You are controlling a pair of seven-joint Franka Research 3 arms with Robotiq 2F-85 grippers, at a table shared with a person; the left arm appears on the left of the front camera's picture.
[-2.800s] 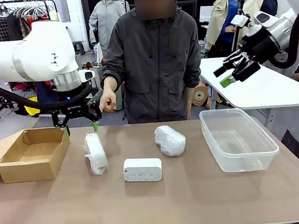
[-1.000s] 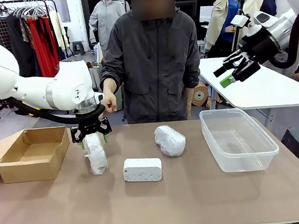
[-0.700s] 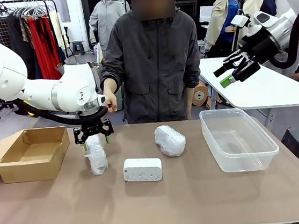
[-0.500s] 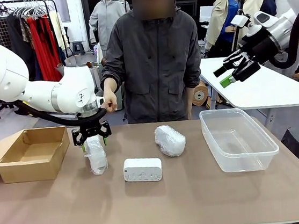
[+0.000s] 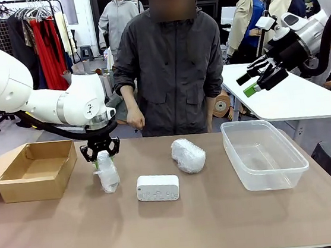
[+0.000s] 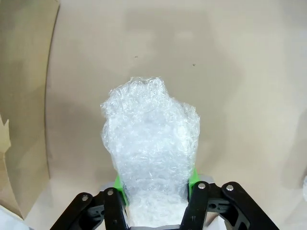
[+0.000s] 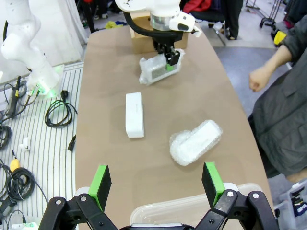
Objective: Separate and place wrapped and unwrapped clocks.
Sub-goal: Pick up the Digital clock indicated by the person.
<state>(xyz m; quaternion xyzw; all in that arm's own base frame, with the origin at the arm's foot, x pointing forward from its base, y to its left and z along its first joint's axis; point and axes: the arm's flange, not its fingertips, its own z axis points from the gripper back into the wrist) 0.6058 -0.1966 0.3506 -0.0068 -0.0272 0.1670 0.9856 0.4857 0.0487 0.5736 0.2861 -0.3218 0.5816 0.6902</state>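
The bubble-wrapped clock (image 5: 107,175) lies toward the left edge of the table (image 5: 225,225), near the cardboard box (image 5: 35,188). Its far end is pinched between the green pads of the left gripper (image 5: 102,157). The bare white clock (image 5: 158,187) and second wrapped clock (image 5: 188,155) lie mid-table. The right gripper (image 5: 245,85) hangs spread wide and empty beyond the far right corner.

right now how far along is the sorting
Done: nothing; the cardboard box and clear tub hold no clocks. In hand: the left gripper is shut on the left wrapped clock. Left: the other wrapped clock and the bare white clock; the right gripper hangs open.
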